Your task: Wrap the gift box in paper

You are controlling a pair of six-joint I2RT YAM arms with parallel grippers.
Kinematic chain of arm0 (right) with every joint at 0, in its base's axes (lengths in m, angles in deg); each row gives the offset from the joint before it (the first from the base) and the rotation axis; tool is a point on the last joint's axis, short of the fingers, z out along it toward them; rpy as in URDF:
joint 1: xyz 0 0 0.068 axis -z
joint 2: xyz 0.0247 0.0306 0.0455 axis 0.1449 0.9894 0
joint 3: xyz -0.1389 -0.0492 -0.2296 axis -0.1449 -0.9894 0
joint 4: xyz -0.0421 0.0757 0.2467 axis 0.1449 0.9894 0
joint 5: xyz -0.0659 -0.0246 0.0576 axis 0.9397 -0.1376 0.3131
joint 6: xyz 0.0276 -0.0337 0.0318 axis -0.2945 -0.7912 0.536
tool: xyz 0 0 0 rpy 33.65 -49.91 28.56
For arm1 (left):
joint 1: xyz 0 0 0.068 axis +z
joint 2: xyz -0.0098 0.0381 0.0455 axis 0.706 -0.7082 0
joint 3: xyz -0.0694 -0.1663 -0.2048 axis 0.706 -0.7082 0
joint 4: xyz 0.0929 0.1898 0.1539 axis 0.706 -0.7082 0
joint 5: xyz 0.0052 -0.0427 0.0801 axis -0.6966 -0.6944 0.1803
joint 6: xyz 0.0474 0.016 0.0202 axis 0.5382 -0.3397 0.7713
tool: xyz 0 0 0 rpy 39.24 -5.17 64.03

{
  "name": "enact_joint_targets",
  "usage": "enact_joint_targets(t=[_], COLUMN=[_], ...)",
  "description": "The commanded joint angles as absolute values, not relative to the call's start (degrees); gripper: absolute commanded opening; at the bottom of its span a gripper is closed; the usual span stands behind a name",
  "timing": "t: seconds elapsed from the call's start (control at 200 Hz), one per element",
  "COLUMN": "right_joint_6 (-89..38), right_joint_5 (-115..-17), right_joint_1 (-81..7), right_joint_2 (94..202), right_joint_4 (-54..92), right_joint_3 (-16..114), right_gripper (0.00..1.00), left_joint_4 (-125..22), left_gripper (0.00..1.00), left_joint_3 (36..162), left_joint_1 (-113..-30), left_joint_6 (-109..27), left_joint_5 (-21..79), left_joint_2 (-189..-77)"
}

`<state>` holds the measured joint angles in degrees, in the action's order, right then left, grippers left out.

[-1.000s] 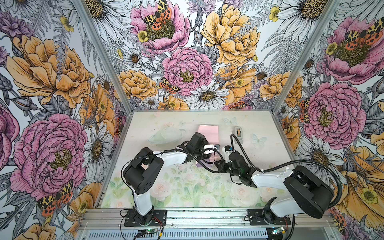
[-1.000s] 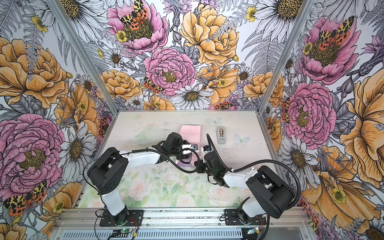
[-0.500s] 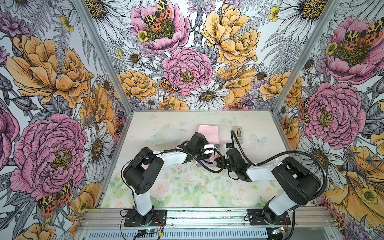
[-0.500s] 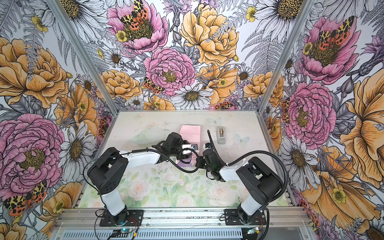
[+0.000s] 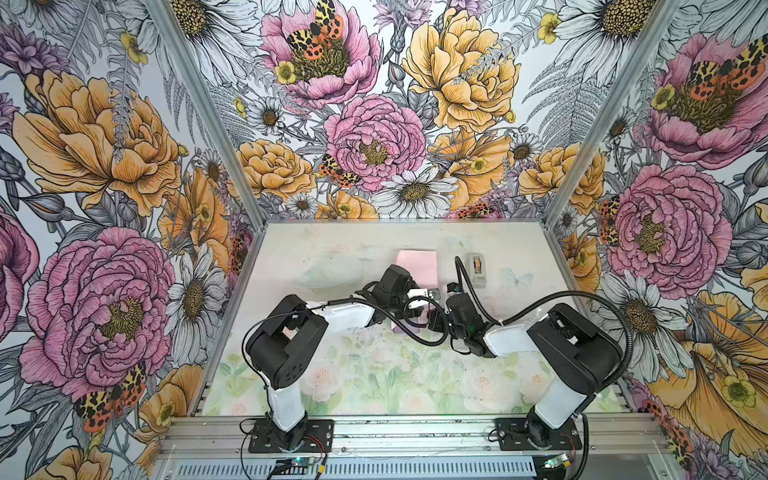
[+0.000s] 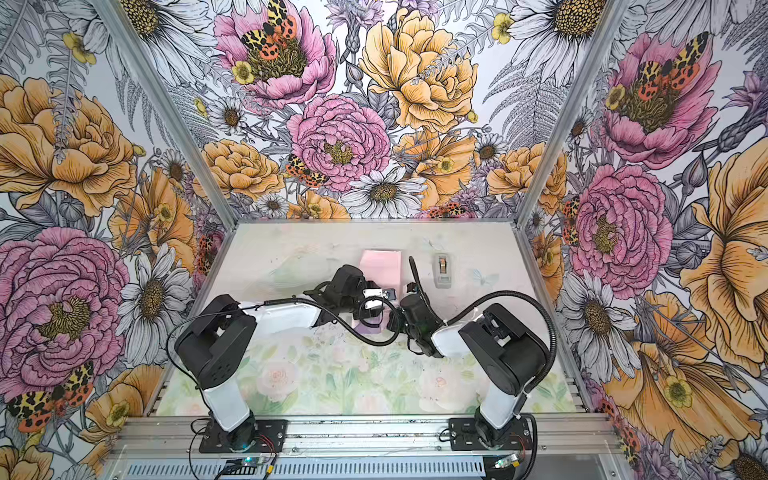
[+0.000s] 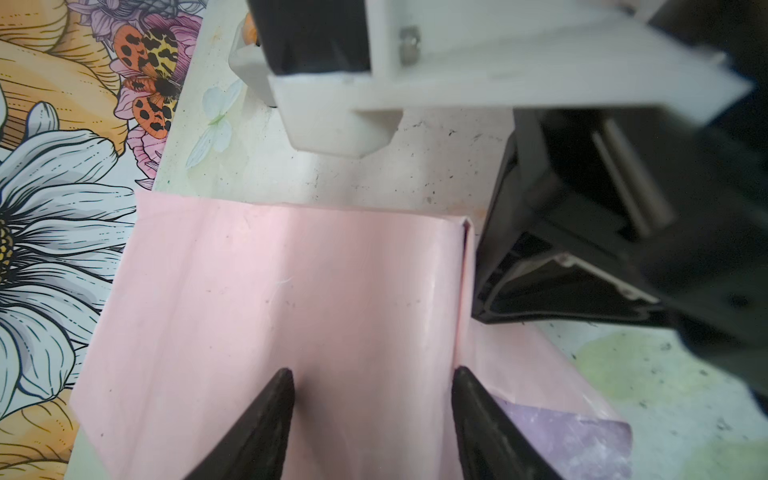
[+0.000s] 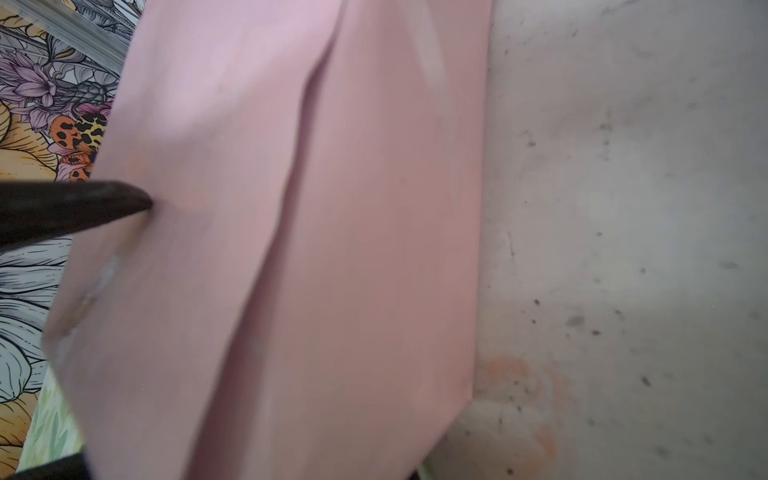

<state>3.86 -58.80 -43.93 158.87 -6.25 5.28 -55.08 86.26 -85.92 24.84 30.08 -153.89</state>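
Your left gripper [image 7: 372, 374] is standing apart, lower centre, over the creased pink-and-lilac paper sheet [image 7: 291, 291]; be drawing it taut with your right gripper [image 5: 434, 323], apparently clamped on it.

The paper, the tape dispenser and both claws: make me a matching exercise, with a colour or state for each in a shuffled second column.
Column one:
1. paper
2. tape dispenser
3. left claw
4. right claw

Column two:
A. shut on the paper
B. grey
C. pink face up, creased
D. open above the paper

Pairs: 1-C, 2-B, 3-D, 4-A.
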Motion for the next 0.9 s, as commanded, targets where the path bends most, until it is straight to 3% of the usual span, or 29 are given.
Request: enact_joint_targets(t=[0.0, 0.315, 0.66, 0.896], right_joint_6=[3.3, 1.8, 2.4, 1.6], right_joint_5=[-58.6, -61.7, -63.1, -63.2], right_joint_1=[-44.7, -45.5, -45.6, -45.9], right_joint_2=[160.0, 159.7, 160.3, 156.5], right_joint_4=[-8.3, -9.6, -7.2, -4.1], right_joint_3=[7.1, 8.1, 3.9, 0.8], right_gripper=[0.03, 0.14, 0.05, 0.04], left_joint_4=[-54.4, -54.5, -54.4, -54.4], left_gripper=[0.61, 0.60, 0.60, 0.60], left_joint_3=[85.8, 85.7, 85.7, 85.7], left_joint_1=[-86.0, -86.0, -85.9, -85.9], left_joint_6=[24.1, 23.8, 23.5, 23.4], left_joint_5=[28.2, 28.2, 28.2, 28.1], left_joint_2=[-154.6, -154.7, -154.7, -154.7])
